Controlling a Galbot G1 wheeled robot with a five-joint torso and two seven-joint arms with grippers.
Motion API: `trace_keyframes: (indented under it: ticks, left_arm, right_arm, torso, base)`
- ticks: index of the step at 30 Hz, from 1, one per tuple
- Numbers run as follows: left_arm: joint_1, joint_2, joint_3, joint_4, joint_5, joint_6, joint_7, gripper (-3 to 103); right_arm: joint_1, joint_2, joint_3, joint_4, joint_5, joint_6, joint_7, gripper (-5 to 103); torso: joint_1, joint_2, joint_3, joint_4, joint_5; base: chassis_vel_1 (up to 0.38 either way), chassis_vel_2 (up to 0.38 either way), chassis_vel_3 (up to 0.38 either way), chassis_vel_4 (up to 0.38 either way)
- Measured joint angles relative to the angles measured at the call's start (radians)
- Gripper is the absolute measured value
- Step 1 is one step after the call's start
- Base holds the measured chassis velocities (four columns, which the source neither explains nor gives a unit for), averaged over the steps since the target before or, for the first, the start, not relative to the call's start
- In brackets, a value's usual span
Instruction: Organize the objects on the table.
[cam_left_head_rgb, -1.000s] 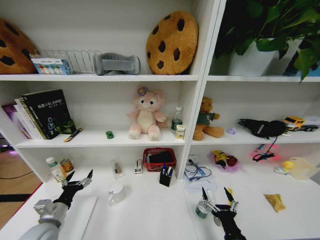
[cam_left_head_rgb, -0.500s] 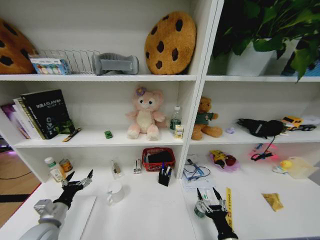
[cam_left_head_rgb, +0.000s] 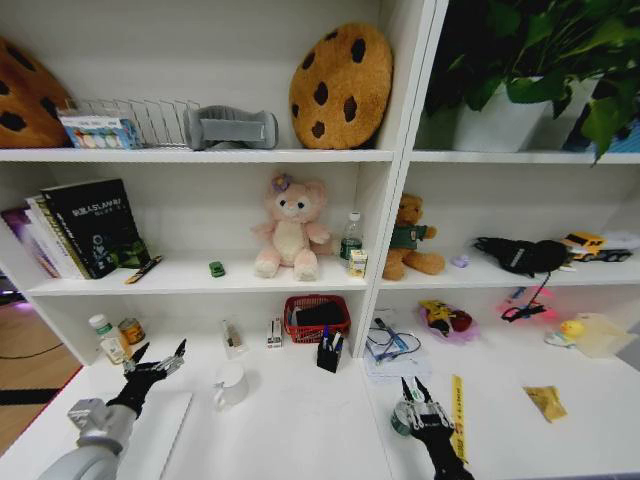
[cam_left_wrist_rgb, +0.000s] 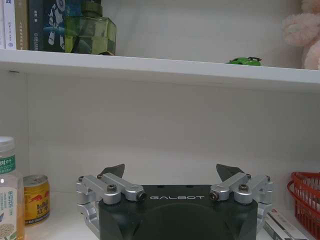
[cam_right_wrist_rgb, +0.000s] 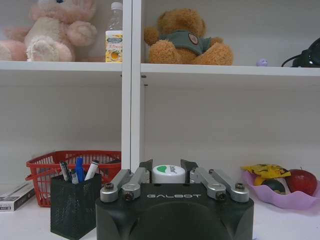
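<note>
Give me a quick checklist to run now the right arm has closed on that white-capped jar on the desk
1. Jar between the fingers: ok. The right gripper has the white-capped jar between its fingertips, seen from the right wrist.
2. Right gripper closed: ok, fingers are closed on either side of the cap.
3. Contact with the jar: cannot tell whether the pads touch it.
4. Neighbours apart: ok. The black pen cup and the yellow strip lie beside the jar, not between the fingers.
5. Left arm out of the way: ok. The left gripper hovers open over the far left of the table.
</note>
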Motion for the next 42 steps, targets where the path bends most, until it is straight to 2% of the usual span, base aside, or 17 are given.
trace_keyframes:
  ticks: [6,9,11,13,15,21,26,37,42]
  left_arm:
    - [0.0,0.0,0.0,0.0,0.0,0.0,0.0,100]
    - [0.0,0.0,0.0,0.0,0.0,0.0,0.0,100]
    - [0.0,0.0,0.0,0.0,0.0,0.0,0.0,100]
    - [0.0,0.0,0.0,0.0,0.0,0.0,0.0,100]
    - [0.0,0.0,0.0,0.0,0.0,0.0,0.0,100]
    - [0.0,0.0,0.0,0.0,0.0,0.0,0.0,100]
    - [0.0,0.0,0.0,0.0,0.0,0.0,0.0,100]
    - [0.0,0.0,0.0,0.0,0.0,0.0,0.0,100]
    - [0.0,0.0,0.0,0.0,0.0,0.0,0.0,100]
  right_arm:
    - [-0.129,0.033,0.009,0.088,-0.036,0.01,0.072,30]
    - [-0.217,0.056,0.018,0.123,-0.074,0.046,0.112,30]
    - [-0.312,0.095,0.023,0.159,-0.106,0.093,0.176,30]
    - [-0.335,0.105,0.023,0.167,-0.116,0.106,0.193,30]
    - [-0.388,0.126,0.025,0.18,-0.148,0.133,0.258,30]
    - [-0.394,0.134,0.044,0.142,-0.146,0.137,0.297,30]
    - [-0.348,0.144,0.086,0.011,-0.082,0.137,0.331,30]
    - [-0.346,0.158,0.079,-0.091,-0.073,0.17,0.375,30]
    - [-0.325,0.158,0.067,-0.193,-0.077,0.198,0.393,30]
  torso:
    - [0.0,0.0,0.0,0.0,0.0]
    - [0.0,0.0,0.0,-0.0002,-0.0002]
    - [0.0,0.0,0.0,-0.0001,-0.0001]
    - [0.0,0.0,0.0,-0.0002,-0.0002]
    - [0.0,0.0,0.0,-0.0001,-0.0003]
    - [0.0,0.0,0.0,0.0,-0.0003]
    - [0.0,0.0,0.0,-0.0001,0.0002]
    - [0.0,0.0,0.0,0.0,0.0]
    - [0.0,0.0,0.0,-0.0001,-0.0001]
  base:
    - [0.0,0.0,0.0,0.0]
    - [0.0,0.0,0.0,0.0]
    - [0.0,0.0,0.0,0.0]
    - [0.0,0.0,0.0,0.0]
    - [0.0,0.0,0.0,0.0]
    - [0.0,0.0,0.0,0.0]
    - [0.0,0.0,0.0,0.0]
    - [0.0,0.0,0.0,0.0]
    - [0.0,0.0,0.0,0.0]
